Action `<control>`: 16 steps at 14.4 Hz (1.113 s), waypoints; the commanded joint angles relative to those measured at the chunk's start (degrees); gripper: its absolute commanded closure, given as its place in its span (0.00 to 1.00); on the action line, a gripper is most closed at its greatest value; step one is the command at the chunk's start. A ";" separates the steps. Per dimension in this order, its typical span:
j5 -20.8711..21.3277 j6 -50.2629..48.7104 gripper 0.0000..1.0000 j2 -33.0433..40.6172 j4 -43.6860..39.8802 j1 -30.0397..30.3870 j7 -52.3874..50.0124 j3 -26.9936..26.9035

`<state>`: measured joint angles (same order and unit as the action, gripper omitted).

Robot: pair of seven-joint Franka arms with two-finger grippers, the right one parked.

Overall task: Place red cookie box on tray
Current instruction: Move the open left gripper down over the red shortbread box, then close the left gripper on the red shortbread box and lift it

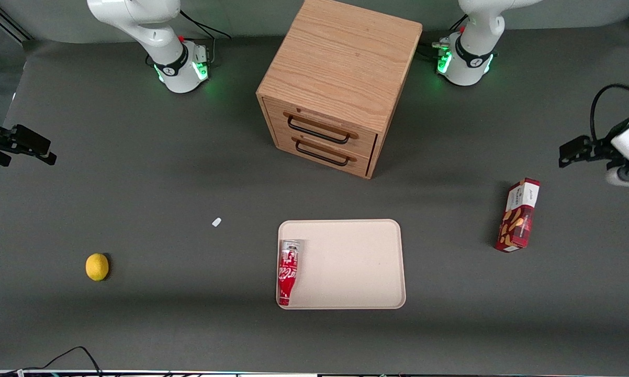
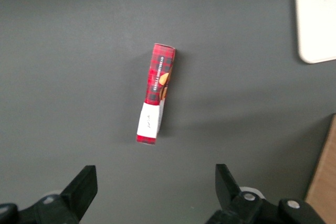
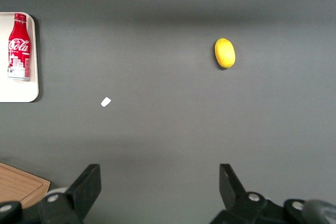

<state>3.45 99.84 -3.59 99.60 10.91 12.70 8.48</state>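
Observation:
The red cookie box rests on its narrow side on the dark table, toward the working arm's end; its white end panel points away from the front camera. The wrist view shows the same box alone on the mat. My gripper hovers above the table, farther from the front camera than the box and apart from it. It is open, with nothing between its fingers. The beige tray lies flat near the table's middle, about a tray's width from the box, and one corner of the tray shows in the wrist view.
A red Coca-Cola bottle lies in the tray along its edge toward the parked arm. A wooden drawer cabinet stands farther from the front camera than the tray. A lemon and a small white scrap lie toward the parked arm's end.

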 commanded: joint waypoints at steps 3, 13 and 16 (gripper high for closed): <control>1.30 9.13 0.00 -6.15 3.76 0.34 2.59 -1.18; 3.94 33.55 0.00 -11.61 18.95 0.25 2.77 -1.45; 5.43 41.04 0.00 -13.19 22.30 0.25 2.94 -2.06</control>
<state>7.61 136.74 -16.61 119.41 11.13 14.90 7.01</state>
